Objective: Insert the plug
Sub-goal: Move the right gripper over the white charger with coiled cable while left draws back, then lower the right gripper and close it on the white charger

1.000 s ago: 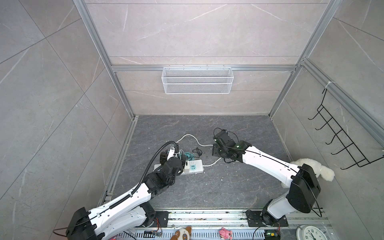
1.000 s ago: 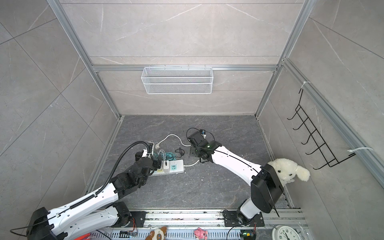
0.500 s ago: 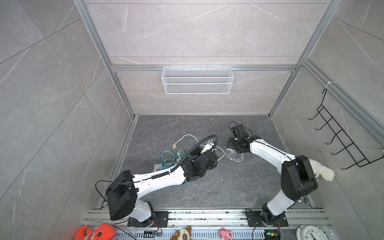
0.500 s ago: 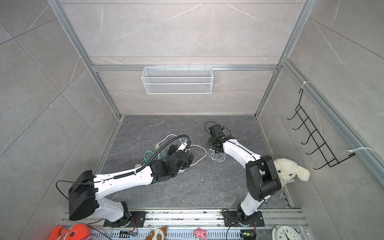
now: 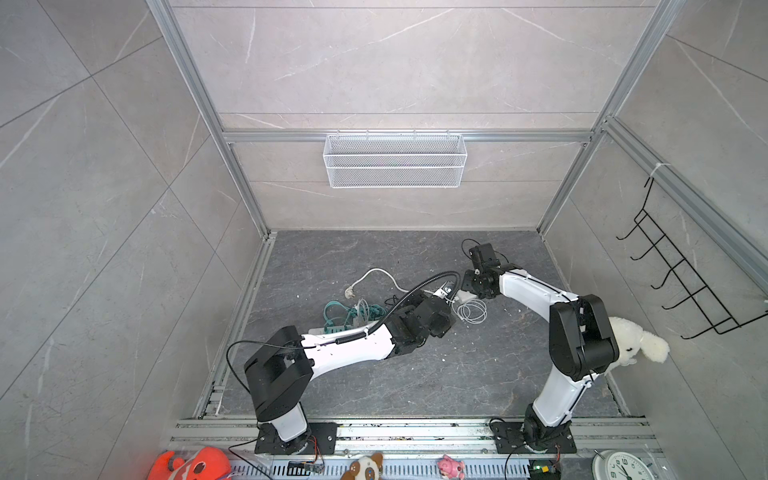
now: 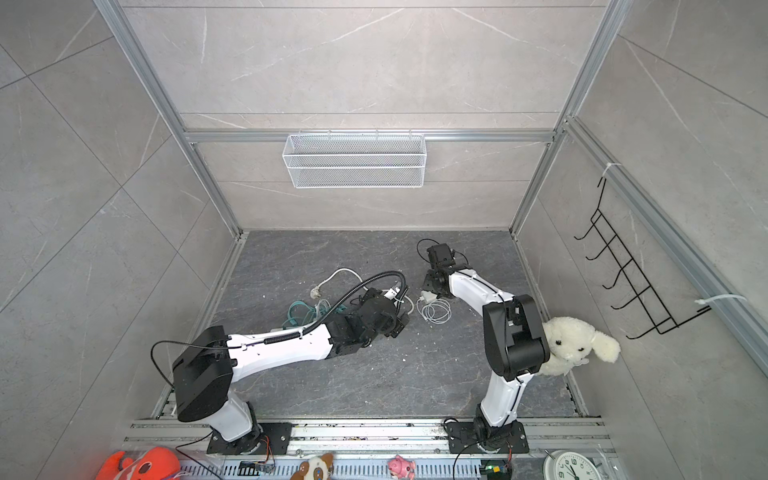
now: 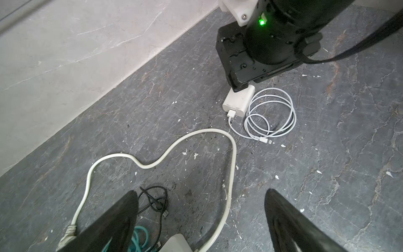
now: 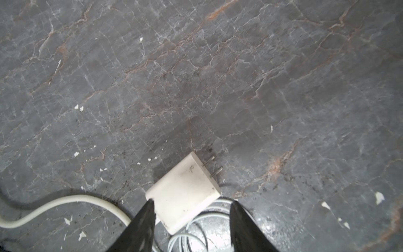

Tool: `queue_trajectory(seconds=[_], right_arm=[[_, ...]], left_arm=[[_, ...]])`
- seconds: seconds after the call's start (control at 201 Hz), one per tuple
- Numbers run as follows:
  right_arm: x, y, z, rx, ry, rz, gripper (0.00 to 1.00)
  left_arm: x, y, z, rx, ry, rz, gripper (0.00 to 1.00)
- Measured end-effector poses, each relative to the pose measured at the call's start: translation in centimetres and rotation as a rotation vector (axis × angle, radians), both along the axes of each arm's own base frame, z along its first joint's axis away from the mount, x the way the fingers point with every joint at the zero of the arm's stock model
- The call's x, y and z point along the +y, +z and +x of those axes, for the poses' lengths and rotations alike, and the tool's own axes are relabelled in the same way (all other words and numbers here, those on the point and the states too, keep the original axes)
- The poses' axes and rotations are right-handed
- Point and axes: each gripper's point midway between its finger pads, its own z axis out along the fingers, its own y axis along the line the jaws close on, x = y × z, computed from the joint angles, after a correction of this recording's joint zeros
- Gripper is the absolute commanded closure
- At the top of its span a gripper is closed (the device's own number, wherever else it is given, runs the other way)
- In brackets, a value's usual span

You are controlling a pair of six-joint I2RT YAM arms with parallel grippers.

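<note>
**Right pincer straddles the charger plug on the floor**

In a top view the white charger plug [image 5: 465,296] lies flat on the dark stone floor [image 5: 415,374], just right of the frame's centre. Its two metal prongs are bare and its coiled white cable [image 7: 272,117] lies beside it. The right gripper [image 8: 192,203] stands over it with jaws spread. One fingertip [image 8: 150,207] hangs above a corner of the plug and the other stands just clear. The left gripper [image 7: 200,191] is spread wide and holds nothing. It hangs above the thick white cord [image 7: 152,165], with the power strip [image 7: 176,242] close below it, apart from the plug.

My left arm [image 5: 345,353] and right arm [image 5: 536,291], white shells, black joints, ribbed black hose [image 5: 419,286] on the left, green wrist light [image 7: 260,22], black left gripper [image 7: 200,191].
</note>
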Motion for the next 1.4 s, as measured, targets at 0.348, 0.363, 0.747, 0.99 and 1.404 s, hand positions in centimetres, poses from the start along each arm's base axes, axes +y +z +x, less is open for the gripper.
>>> queue_trajectory(seconds=[0.348, 0.363, 0.747, 0.99, 1.404], right_arm=[[0.6, -1.9, 0.2, 0.058, 0.028, 0.021, 0.34], [0.6, -2.0, 0.2, 0.060, 0.029, 0.022, 0.34], [1.2, -3.4, -0.1, 0.114, 0.042, 0.052, 0.35], [2.1, -3.6, 1.5, 0.127, 0.056, 0.074, 0.36], [6.7, -4.2, 2.3, 0.217, 0.279, 0.040, 0.35]], left_arm=[[-0.2, 0.2, 0.6, -0.020, 0.000, -0.009, 0.05], [-0.2, 0.2, 0.7, -0.021, 0.002, -0.010, 0.05], [3.2, -1.9, 2.4, -0.005, 0.071, 0.024, 0.05], [4.3, -0.8, 2.0, -0.021, 0.077, -0.005, 0.05], [6.0, -1.5, 2.1, -0.011, 0.104, 0.002, 0.05]])
